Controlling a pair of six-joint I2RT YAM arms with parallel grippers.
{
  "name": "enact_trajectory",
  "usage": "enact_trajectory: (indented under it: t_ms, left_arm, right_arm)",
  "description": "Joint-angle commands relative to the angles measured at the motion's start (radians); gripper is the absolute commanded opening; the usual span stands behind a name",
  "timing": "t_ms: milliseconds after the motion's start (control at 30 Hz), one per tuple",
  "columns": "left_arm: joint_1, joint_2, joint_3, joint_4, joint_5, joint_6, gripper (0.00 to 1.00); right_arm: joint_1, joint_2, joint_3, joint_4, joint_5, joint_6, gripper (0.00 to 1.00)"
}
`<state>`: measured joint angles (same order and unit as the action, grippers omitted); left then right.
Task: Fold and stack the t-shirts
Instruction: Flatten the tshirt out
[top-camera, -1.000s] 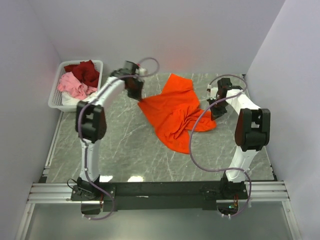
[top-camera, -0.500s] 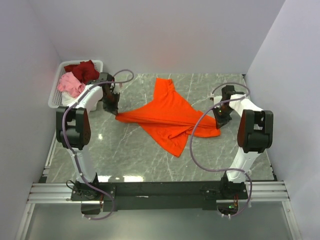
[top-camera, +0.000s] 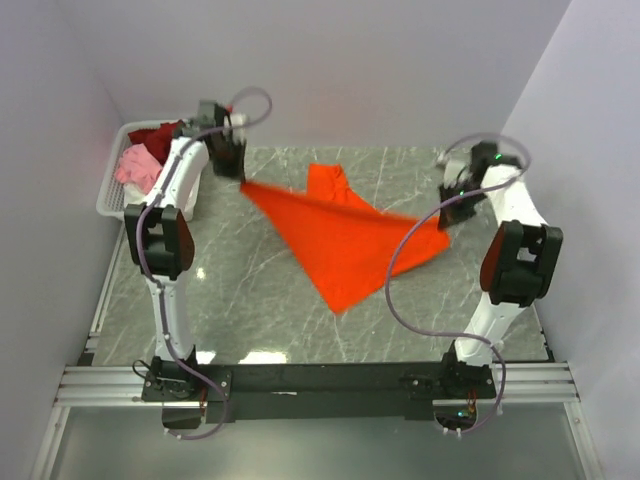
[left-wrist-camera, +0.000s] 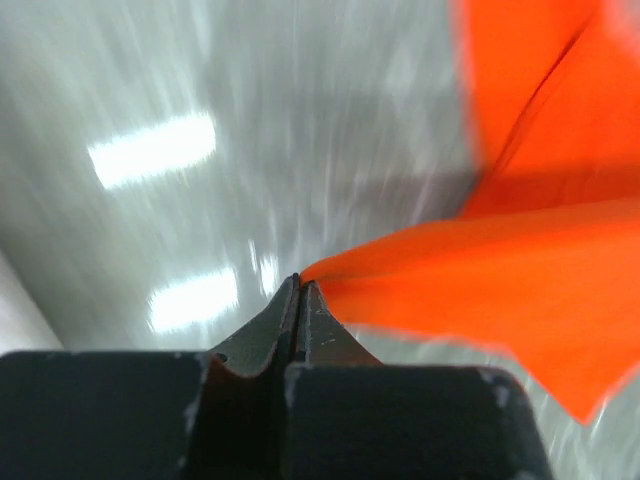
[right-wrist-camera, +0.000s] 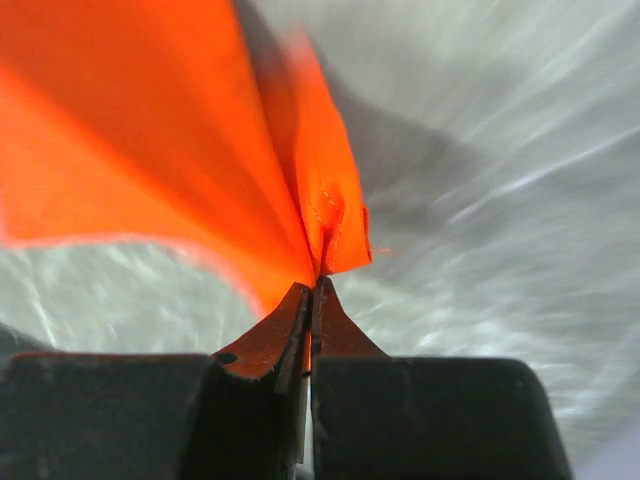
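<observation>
The bright orange t-shirt (top-camera: 345, 235) hangs stretched above the marble table between both arms. My left gripper (top-camera: 240, 175) is shut on its left corner at the far left, next to the basket; in the left wrist view the orange cloth (left-wrist-camera: 480, 280) runs out from the closed tips (left-wrist-camera: 298, 283). My right gripper (top-camera: 447, 222) is shut on the shirt's right corner near the right wall. In the right wrist view the bunched orange cloth (right-wrist-camera: 200, 140) fans up from the pinched tips (right-wrist-camera: 316, 285). Dark red (top-camera: 158, 133) and pink (top-camera: 137, 165) t-shirts lie in the basket.
A white slotted basket (top-camera: 112, 205) stands at the far left corner of the table (top-camera: 250, 300). Grey walls close in the left, back and right sides. Purple cables loop over both arms.
Both grippers have risen and moved apart towards the back, lifting the orange t-shirt off the table and pulling it from a crumpled heap into a taut spread sheet.
</observation>
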<state>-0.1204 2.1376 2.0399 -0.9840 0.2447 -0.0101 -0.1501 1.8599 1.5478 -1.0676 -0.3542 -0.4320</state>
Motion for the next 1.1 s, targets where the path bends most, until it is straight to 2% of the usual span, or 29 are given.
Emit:
enact_trajectory:
  t_ms: [0, 67, 133, 167, 200, 267, 300, 367, 433, 533, 633, 667, 700, 767, 800, 967, 1067]
  left_arm:
    - [0.045, 0.048, 0.31, -0.019, 0.063, -0.019, 0.0]
    - [0.067, 0.015, 0.324, 0.071, 0.123, -0.053, 0.0]
    - [0.086, -0.094, 0.199, 0.17, 0.157, -0.077, 0.0]
    - [0.093, -0.137, 0.15, 0.291, 0.18, -0.111, 0.0]
    - [0.099, -0.221, 0.103, 0.344, 0.183, -0.128, 0.0]
    - [0.116, -0.295, -0.013, 0.462, 0.192, -0.165, 0.0]
    - [0.117, -0.347, -0.038, 0.473, 0.199, -0.165, 0.0]
    - [0.117, -0.373, -0.078, 0.444, 0.211, -0.115, 0.0]
    - [0.14, -0.38, -0.11, 0.337, 0.217, -0.055, 0.0]
    - [0.181, -0.367, -0.197, 0.205, 0.251, 0.124, 0.0]
    - [0.199, -0.311, -0.231, 0.076, 0.222, 0.276, 0.0]
    - [0.2, -0.294, -0.236, 0.058, 0.211, 0.301, 0.0]
    - [0.202, -0.241, -0.206, 0.01, 0.2, 0.33, 0.0]
    - [0.202, -0.19, -0.172, -0.085, 0.171, 0.387, 0.01]
    - [0.203, -0.147, -0.143, -0.099, 0.154, 0.394, 0.01]
    - [0.205, -0.085, -0.115, -0.111, 0.035, 0.4, 0.01]
    - [0.202, -0.062, -0.084, -0.127, -0.001, 0.394, 0.01]
  right_arm:
    - [-0.115, -0.042, 0.305, -0.077, -0.14, 0.015, 0.0]
    - [-0.143, -0.045, 0.47, -0.123, -0.195, 0.021, 0.0]
    - [-0.17, -0.067, 0.553, -0.121, -0.216, 0.022, 0.0]
    - [-0.181, -0.114, 0.557, -0.106, -0.23, 0.038, 0.0]
    - [-0.187, -0.145, 0.551, -0.082, -0.236, 0.05, 0.0]
    - [-0.219, -0.256, 0.479, -0.008, -0.246, 0.065, 0.0]
    - [-0.224, -0.301, 0.395, 0.018, -0.23, 0.061, 0.0]
    - [-0.226, -0.425, 0.289, 0.067, -0.21, 0.018, 0.0]
    - [-0.215, -0.529, 0.114, 0.061, -0.198, -0.034, 0.0]
    - [-0.187, -0.628, -0.13, 0.032, -0.151, -0.129, 0.0]
    - [-0.09, -0.688, -0.331, 0.002, -0.074, -0.214, 0.0]
    - [-0.036, -0.689, -0.363, -0.017, -0.062, -0.238, 0.07]
    - [-0.019, -0.686, -0.399, -0.038, -0.058, -0.252, 0.24]
    - [-0.016, -0.665, -0.404, -0.075, -0.089, -0.263, 0.46]
    - [-0.026, -0.656, -0.385, -0.078, -0.098, -0.266, 0.65]
    - [-0.031, -0.507, -0.282, 0.006, -0.089, -0.147, 0.68]
    - [0.026, -0.371, -0.203, 0.092, -0.045, -0.042, 0.62]
